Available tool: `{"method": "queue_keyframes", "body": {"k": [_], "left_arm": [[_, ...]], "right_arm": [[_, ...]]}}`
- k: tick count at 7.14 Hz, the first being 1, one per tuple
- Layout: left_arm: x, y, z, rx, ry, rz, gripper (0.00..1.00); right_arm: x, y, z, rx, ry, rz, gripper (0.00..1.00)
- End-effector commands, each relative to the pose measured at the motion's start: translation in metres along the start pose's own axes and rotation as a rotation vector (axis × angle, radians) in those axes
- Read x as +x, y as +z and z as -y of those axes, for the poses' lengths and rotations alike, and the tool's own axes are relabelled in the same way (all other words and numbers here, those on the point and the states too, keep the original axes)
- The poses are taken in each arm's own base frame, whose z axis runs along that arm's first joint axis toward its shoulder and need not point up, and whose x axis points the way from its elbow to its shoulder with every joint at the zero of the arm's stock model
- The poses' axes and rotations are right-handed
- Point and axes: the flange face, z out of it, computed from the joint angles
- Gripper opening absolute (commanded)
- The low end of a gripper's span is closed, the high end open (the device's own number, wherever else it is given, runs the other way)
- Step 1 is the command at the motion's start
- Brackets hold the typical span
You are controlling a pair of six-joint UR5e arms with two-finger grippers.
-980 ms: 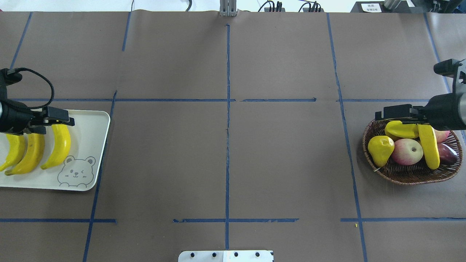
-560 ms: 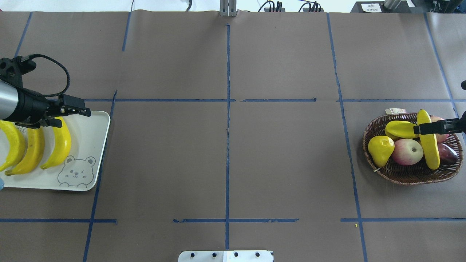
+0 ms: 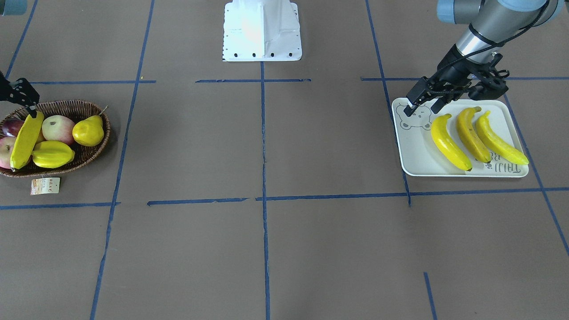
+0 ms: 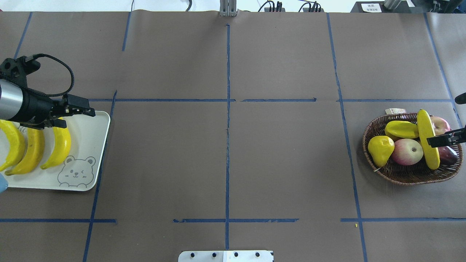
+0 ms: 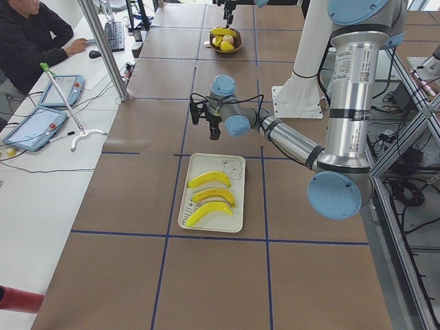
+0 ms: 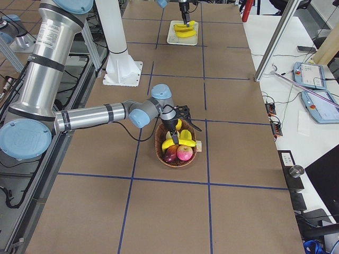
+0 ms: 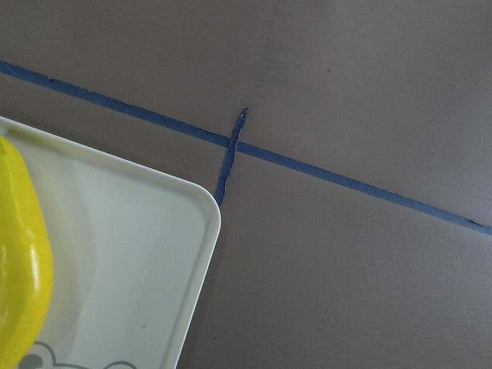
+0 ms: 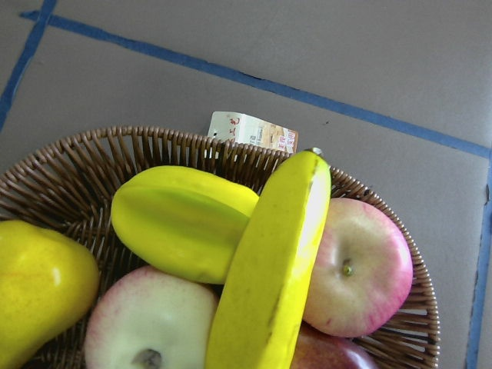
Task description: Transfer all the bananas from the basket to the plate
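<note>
Brown paper-covered counter [image 4: 284, 153] gridded with blue tape. Left gripper [image 4: 79, 118] is now over the far corner of the white rectangular plate [image 4: 93, 145], shifted out from above the fruit where it sat a second ago; jaws apart, holding nothing. Right gripper [image 4: 437, 141] has slid from the far rim of the dark brown woven wicker basket [image 4: 411, 176] to across the middle of the one long yellow banana [image 4: 429, 156] left there. Its jaws are apart; only one black finger shows. That banana lies slanted over the other fruit, same spot as 0.6 s ago. Three yellow bananas [image 4: 32, 153] lie side by side on the plate, unmoved. Basket also holds a yellow pear [image 4: 380, 150], a ridged yellow starfruit [image 4: 400, 129] and a red-yellow apple [image 4: 407, 151].

Plate has a grey bear face print [image 4: 75, 171] and grey lettering, "TAIJI" readable, the rest partly under bananas. Small paper tag [image 3: 44, 186] beside the basket, print too small to read.
</note>
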Motion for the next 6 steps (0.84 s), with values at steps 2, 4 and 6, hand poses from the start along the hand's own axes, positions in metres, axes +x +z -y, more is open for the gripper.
{"method": "queue_keyframes", "body": {"k": [2, 4, 6], "left_arm": [[0.008, 0.005, -0.004, -0.008, 0.001, -0.005, 1.0], [0.017, 0.005, -0.004, -0.006, -0.014, -0.019, 1.0], [0.022, 0.008, -0.008, -0.013, -0.011, -0.022, 1.0]], "right_arm": [[-0.016, 0.016, -0.007, -0.055, -0.045, -0.003, 0.99], [-0.015, 0.024, -0.009, -0.083, -0.043, -0.007, 0.91], [-0.012, 0.031, -0.011, -0.1, -0.044, -0.011, 0.85]]}}
